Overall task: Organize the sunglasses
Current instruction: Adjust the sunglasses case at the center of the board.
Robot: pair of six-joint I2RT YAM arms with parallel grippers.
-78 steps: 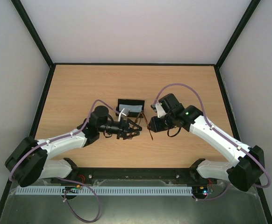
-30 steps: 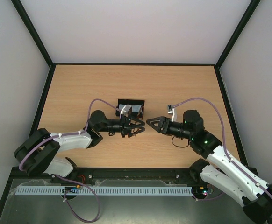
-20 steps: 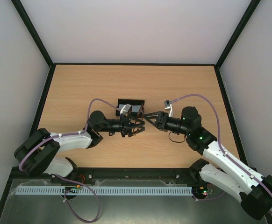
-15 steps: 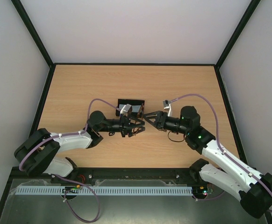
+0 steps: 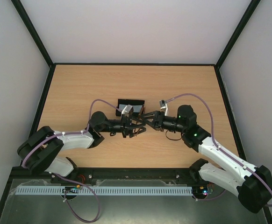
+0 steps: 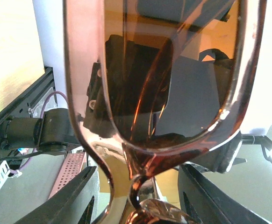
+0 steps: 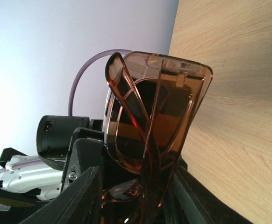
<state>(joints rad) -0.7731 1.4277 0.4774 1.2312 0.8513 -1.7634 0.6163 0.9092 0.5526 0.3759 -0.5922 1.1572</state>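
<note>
The sunglasses (image 5: 141,125), with a reddish-brown frame and brown lenses, are held above the table between my two grippers. My left gripper (image 5: 135,127) is shut on them. In the left wrist view one lens (image 6: 173,70) fills the frame and the bridge sits between the fingers of the left gripper (image 6: 140,205). My right gripper (image 5: 146,122) faces the left one, open, with its fingers on either side of the glasses. In the right wrist view the sunglasses (image 7: 154,107) stand edge-on between the jaws of the right gripper (image 7: 140,205), a temple arm folded across the lens.
A black oblong case (image 5: 131,101) lies open on the wooden table just behind the grippers, with a light blue cloth (image 5: 137,109) in it. Black rails border the table on all sides.
My right arm has swung left and its open gripper has closed in around the sunglasses held by the left gripper. The left gripper has shifted slightly right and kept its hold.
</note>
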